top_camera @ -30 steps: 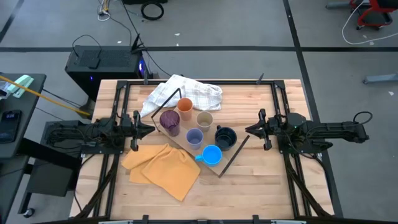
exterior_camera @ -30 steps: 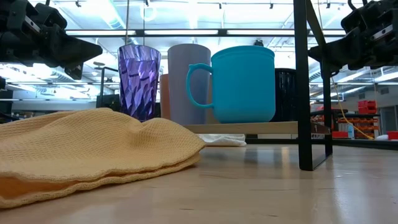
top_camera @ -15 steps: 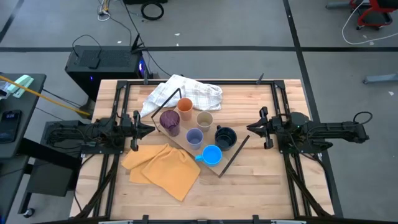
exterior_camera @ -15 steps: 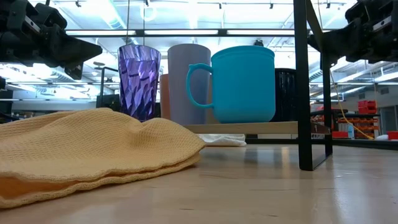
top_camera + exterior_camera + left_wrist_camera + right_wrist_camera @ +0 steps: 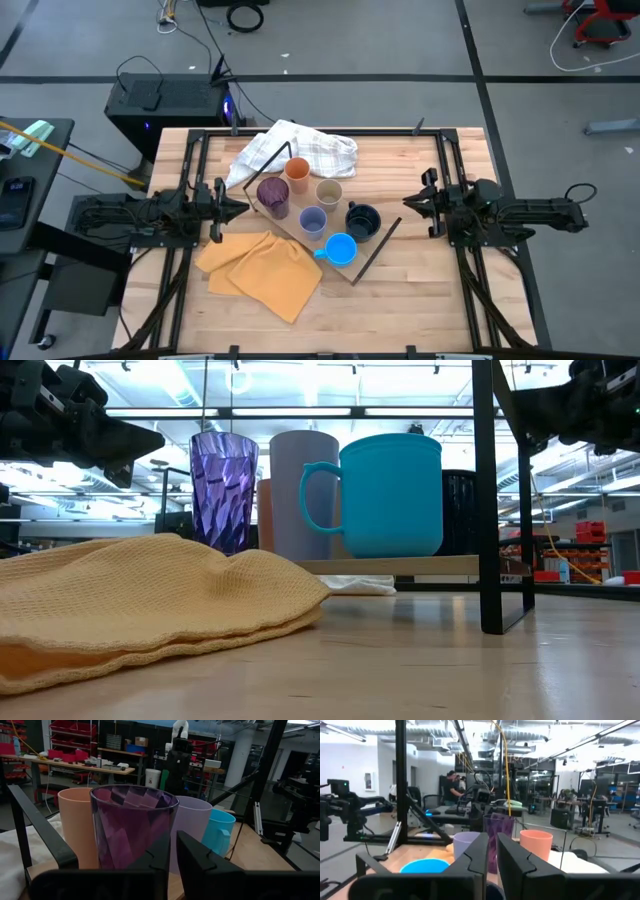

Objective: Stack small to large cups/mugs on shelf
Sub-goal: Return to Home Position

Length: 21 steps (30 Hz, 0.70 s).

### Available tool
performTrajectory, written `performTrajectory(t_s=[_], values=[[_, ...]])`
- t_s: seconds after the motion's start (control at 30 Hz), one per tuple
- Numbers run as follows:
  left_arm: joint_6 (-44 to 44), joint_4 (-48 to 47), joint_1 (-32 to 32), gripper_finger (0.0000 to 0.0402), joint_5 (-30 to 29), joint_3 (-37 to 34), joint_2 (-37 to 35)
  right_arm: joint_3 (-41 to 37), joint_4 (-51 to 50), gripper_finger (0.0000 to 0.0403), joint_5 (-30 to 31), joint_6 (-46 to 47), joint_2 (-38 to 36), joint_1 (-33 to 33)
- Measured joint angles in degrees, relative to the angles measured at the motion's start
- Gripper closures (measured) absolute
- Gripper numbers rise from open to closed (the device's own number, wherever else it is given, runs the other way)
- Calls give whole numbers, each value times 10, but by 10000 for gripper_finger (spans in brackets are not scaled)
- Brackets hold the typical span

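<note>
All 6 cups stand upright on the shelf [image 5: 400, 566] in the middle of the table [image 5: 420, 300]: orange cup [image 5: 297, 170], tan cup [image 5: 329, 192] and dark navy mug [image 5: 362, 220] in 1 row, purple glass [image 5: 273, 193], lavender cup [image 5: 312, 221] and bright blue mug [image 5: 341, 249] in the row nearer the yellow cloth [image 5: 265, 270]. The left gripper [image 5: 243, 206] hangs just beside the shelf's left end, the right gripper [image 5: 408, 206] near its right end, each with fingers pressed almost together, holding nothing.

2 matte-black jointed arms [image 5: 130, 212], looped black cables [image 5: 581, 186], angular 2-fingered left claw [image 5: 241, 206] and right claw [image 5: 405, 207]
</note>
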Motion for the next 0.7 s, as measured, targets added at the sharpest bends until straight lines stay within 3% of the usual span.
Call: performTrajectory(t_s=[0.13,0.3,0.7], values=[[0,0,0,369,0,0,0,0,-42,357,-1,10,0,0],[0,0,0,374,0,0,0,0,14,357,0,-8,0,0],[0,0,0,363,0,0,0,1,29,357,13,-45,-57,-2]])
